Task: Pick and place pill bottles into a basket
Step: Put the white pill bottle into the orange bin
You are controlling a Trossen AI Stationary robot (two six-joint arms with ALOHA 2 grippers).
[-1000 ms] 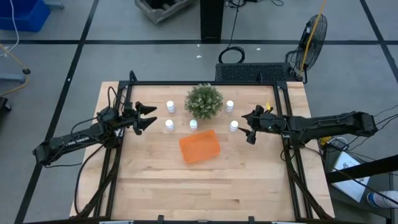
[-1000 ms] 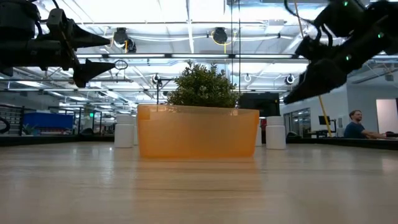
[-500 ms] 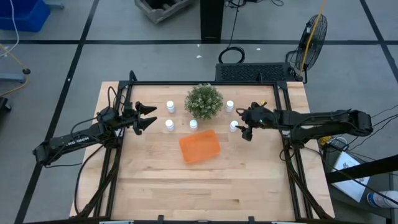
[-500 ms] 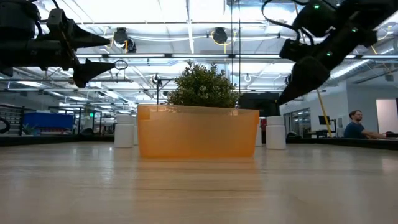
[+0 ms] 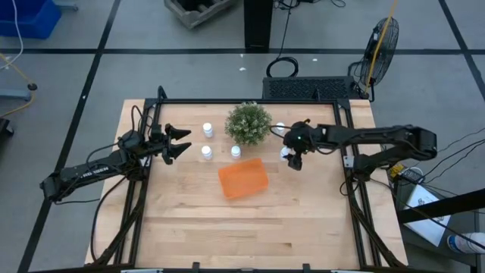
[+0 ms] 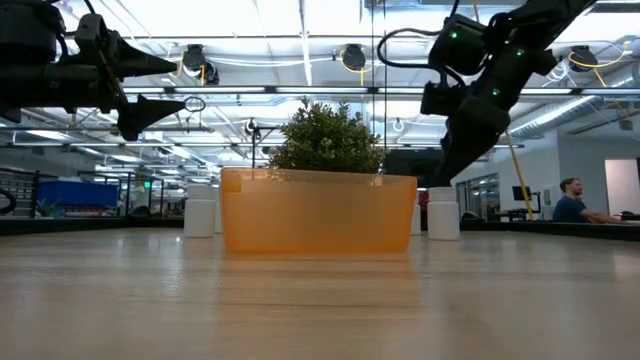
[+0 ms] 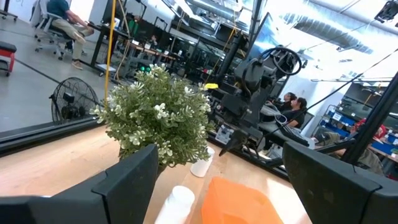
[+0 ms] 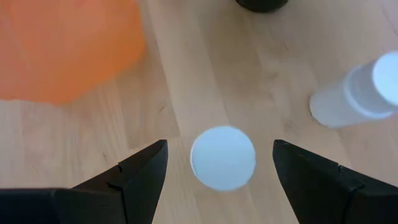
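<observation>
The orange basket [image 5: 243,177] lies at mid-table, in front of the bushy plant [image 5: 248,123]. White pill bottles stand upright on their bases around them: two on the left [image 5: 208,130] [image 5: 206,152], one by the basket's far edge [image 5: 236,152], two on the right [image 5: 279,127] [image 5: 284,152]. My right gripper [image 8: 219,144] is open and points down over the nearer right bottle [image 8: 222,157], one finger on each side of its cap and apart from it. In the low view the gripper [image 6: 446,172] hangs just above that bottle [image 6: 443,213]. My left gripper [image 5: 179,142] is open and empty above the table's left part.
The plant's pot [image 8: 261,4] and the second right-hand bottle [image 8: 360,93] stand close beyond my right gripper, and the basket's corner [image 8: 62,50] lies beside it. A metal frame [image 5: 250,101] rims the table. People sit in the room behind [image 6: 572,200].
My right gripper has gone toward the table's left edge, to above the nearer right-hand bottle beside the basket, and has tipped to point more steeply down. The bottles and the basket have stayed in place.
</observation>
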